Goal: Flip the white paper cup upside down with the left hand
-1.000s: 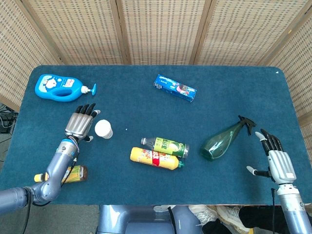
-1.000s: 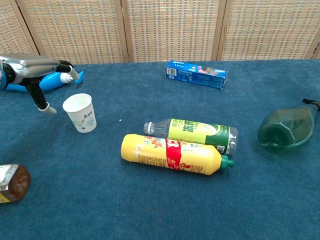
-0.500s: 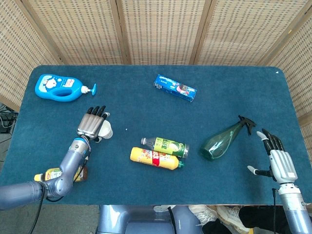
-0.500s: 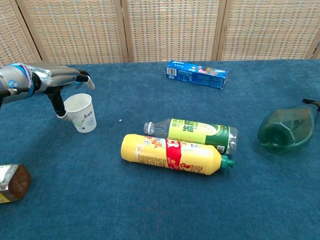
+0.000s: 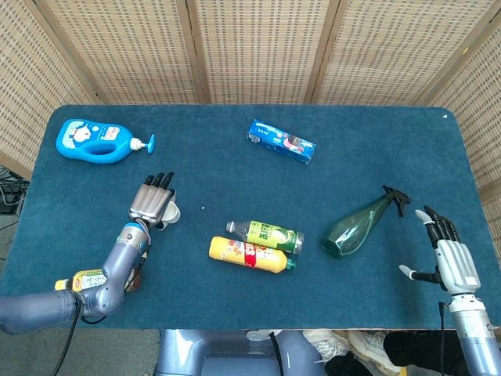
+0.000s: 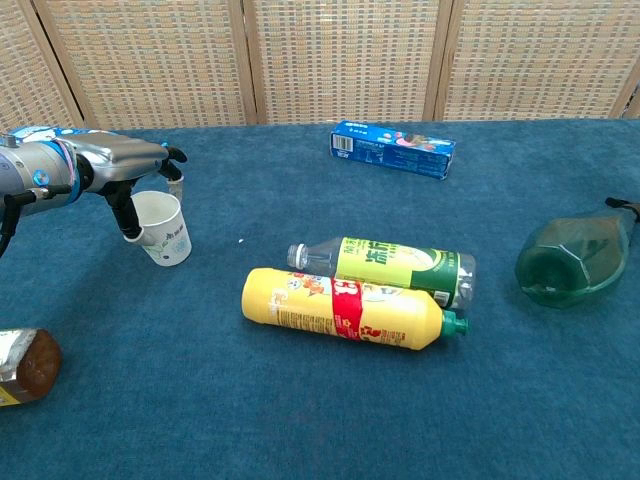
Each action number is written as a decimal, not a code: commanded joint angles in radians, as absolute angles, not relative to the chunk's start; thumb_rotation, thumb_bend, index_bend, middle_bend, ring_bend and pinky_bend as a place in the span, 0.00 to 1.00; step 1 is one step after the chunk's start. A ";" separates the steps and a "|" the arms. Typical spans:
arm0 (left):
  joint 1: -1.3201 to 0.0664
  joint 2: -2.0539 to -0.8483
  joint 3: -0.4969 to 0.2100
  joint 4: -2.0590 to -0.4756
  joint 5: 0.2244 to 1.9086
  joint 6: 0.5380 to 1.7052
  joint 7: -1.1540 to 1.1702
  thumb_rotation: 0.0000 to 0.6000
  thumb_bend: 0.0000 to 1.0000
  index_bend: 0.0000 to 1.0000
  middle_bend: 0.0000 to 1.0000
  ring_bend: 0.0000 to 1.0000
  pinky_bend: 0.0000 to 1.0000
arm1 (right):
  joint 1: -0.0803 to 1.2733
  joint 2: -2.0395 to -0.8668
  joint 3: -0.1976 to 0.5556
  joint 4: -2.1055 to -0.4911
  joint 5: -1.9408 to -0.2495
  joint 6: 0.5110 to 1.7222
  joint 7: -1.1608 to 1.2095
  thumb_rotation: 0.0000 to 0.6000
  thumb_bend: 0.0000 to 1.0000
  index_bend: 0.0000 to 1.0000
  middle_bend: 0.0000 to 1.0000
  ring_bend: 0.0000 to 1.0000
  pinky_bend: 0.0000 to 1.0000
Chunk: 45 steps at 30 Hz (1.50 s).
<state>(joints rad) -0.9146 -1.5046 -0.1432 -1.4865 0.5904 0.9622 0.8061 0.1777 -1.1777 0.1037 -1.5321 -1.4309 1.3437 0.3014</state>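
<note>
The white paper cup (image 6: 166, 232) stands upright, mouth up, on the blue table at the left. In the head view only its right edge (image 5: 172, 214) shows past my left hand (image 5: 150, 200). That left hand (image 6: 122, 163) reaches over the cup's mouth with its index finger bent down at the cup's far side and the others stretched out. Its thumb (image 6: 129, 222) hangs down against the cup's left side. The fingers are not wrapped around the cup. My right hand (image 5: 453, 263) hovers at the table's near right corner, fingers spread and holding nothing; it does not show in the chest view.
A yellow bottle (image 6: 345, 307) and a green-labelled clear bottle (image 6: 395, 267) lie side by side mid-table. A green spray bottle (image 5: 362, 221) lies at the right, a blue toothpaste box (image 5: 282, 142) at the back, a blue pump bottle (image 5: 94, 141) far left. A brown bottle (image 6: 25, 365) lies near my left forearm.
My left hand has moved right from beside the cup to over its mouth, and the thumb now rests against the cup's side. The cup still stands upright. The right hand drifted slightly.
</note>
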 commanded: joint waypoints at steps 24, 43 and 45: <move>-0.726 -1.630 -0.206 -1.202 1.115 0.896 -0.210 1.00 0.24 0.48 0.07 0.02 0.12 | 0.181 -1.193 0.105 -1.517 -1.414 1.326 0.279 1.00 0.11 0.00 0.00 0.00 0.00; -0.670 -1.720 -0.093 -0.881 1.330 0.872 -0.488 1.00 0.24 0.48 0.07 0.02 0.12 | 0.181 -1.207 0.092 -1.522 -1.431 1.328 0.240 1.00 0.11 0.00 0.00 0.00 0.00; -0.666 -1.718 -0.092 -0.873 1.333 0.871 -0.493 1.00 0.24 0.48 0.07 0.02 0.12 | 0.181 -1.207 0.091 -1.524 -1.432 1.329 0.238 1.00 0.11 0.00 0.00 0.00 0.00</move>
<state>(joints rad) -0.6693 -1.7175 -0.0947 -0.8765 1.3300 0.8722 -0.4898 0.1810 -1.2071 0.0913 -1.5242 -1.4324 1.3293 0.2377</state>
